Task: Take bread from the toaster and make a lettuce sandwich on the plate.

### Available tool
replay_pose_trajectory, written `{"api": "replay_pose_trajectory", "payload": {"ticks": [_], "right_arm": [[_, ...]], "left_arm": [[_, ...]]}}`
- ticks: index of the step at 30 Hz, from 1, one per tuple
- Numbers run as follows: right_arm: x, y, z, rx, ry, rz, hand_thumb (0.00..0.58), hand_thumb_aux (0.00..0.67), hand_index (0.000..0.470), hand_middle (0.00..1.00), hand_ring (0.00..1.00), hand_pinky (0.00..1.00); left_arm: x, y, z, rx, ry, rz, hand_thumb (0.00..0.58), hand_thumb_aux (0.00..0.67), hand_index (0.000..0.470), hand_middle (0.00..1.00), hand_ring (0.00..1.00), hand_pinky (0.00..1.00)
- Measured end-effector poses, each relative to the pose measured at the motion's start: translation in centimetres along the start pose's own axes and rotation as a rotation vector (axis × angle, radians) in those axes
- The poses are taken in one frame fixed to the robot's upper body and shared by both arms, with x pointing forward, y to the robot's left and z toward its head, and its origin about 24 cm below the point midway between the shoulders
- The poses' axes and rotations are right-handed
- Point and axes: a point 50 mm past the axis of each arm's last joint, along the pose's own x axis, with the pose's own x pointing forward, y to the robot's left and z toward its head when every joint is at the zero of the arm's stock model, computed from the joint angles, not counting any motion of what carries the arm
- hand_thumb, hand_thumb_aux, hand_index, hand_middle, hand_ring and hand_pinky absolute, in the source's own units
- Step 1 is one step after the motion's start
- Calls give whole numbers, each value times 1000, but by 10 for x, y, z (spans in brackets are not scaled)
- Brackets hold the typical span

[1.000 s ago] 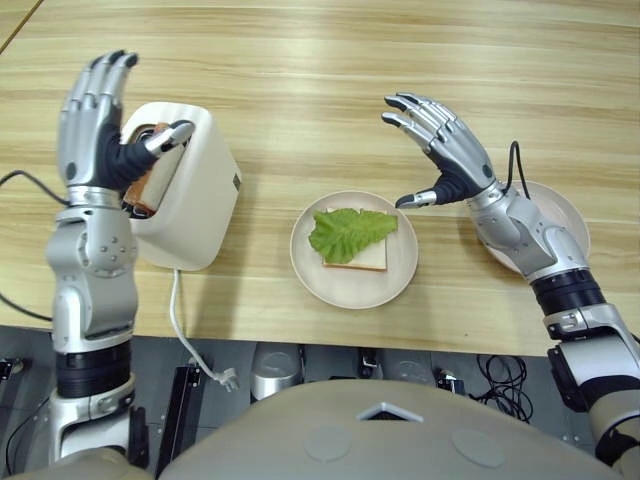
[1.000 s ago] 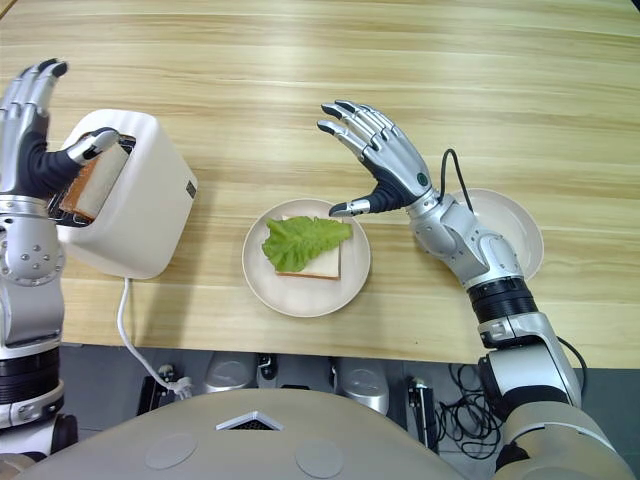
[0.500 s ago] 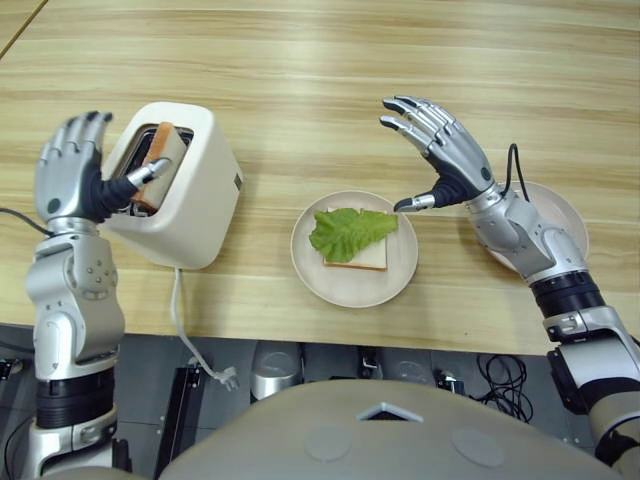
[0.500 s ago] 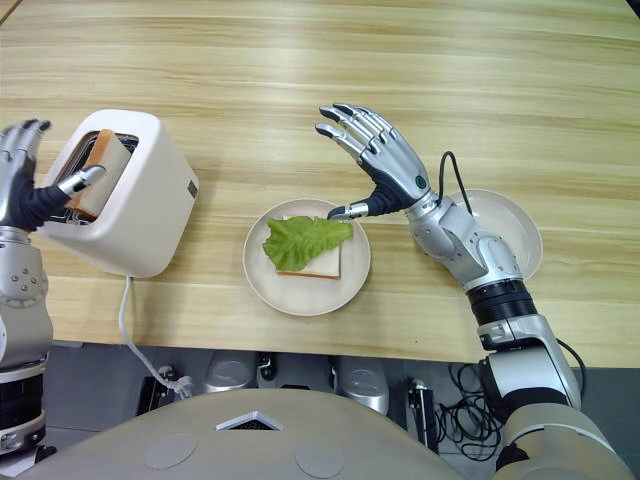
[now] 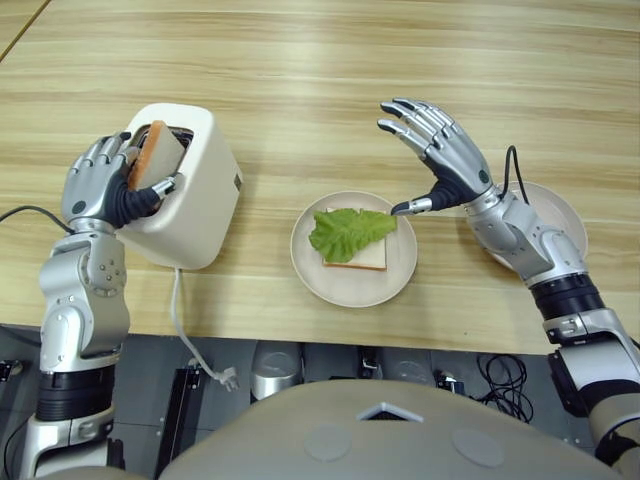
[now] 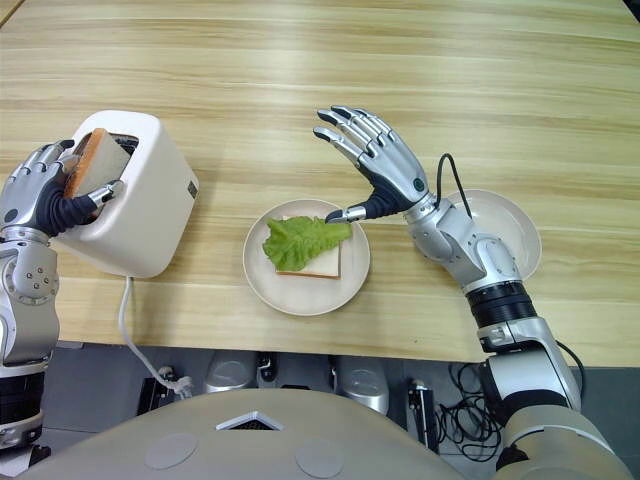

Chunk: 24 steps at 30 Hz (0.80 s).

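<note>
As the left hand (image 5: pixel 100 185) closes around a tan bread slice (image 5: pixel 152 158) in the white toaster (image 5: pixel 205 195), the right hand (image 5: pixel 450 162) hangs open. Its fingers (image 5: pixel 415 112) are spread.

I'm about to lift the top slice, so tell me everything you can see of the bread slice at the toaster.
The tan toasted bread slice has a darker brown crust and a dry, porous-looking face. It stands on edge, tilted, rising out of the top slot of the cream box-shaped toaster at the table's left. The left robot hand is closing around it, fingers on one side and thumb still apart from the other face. Its lower edge is hidden.
</note>
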Motion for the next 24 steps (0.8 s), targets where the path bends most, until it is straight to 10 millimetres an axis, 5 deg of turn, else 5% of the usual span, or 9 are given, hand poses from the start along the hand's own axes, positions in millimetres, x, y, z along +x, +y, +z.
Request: {"api": "replay_pose_trajectory", "payload": {"ticks": [1,11,12,14,16,17,20,24], "right_arm": [[0,0,0,0,1,1,0,0,0,0,0,0],[-2,7,1,-6,16,25,0,0,0,0,0,0],[-2,8,1,-10,15,31,0,0,0,0,0,0],[-2,10,0,-8,19,38,0,0,0,0,0,0],[-2,13,1,-1,26,43,0,0,0,0,0,0],[-2,15,1,3,28,45,0,0,0,0,0,0],[-2,17,1,5,32,48,0,0,0,0,0,0],[-2,14,-1,-4,42,17,0,0,0,0,0,0]], "left_arm": [[0,1,0,0,-1,7,580,670,460,0,0,0],[11,23,11,-31,-63,168,580,670,460,0,0,0],[11,24,13,-39,-71,181,580,670,460,122,122,122],[13,32,17,-50,-90,232,580,670,460,184,184,184],[14,51,24,-59,-127,336,580,670,460,502,502,502],[14,66,30,-66,-155,417,580,670,460,988,988,988],[13,92,43,-78,-226,555,580,670,460,1000,1000,1000],[18,90,57,-161,-324,501,580,670,460,1000,1000,1000]]}}
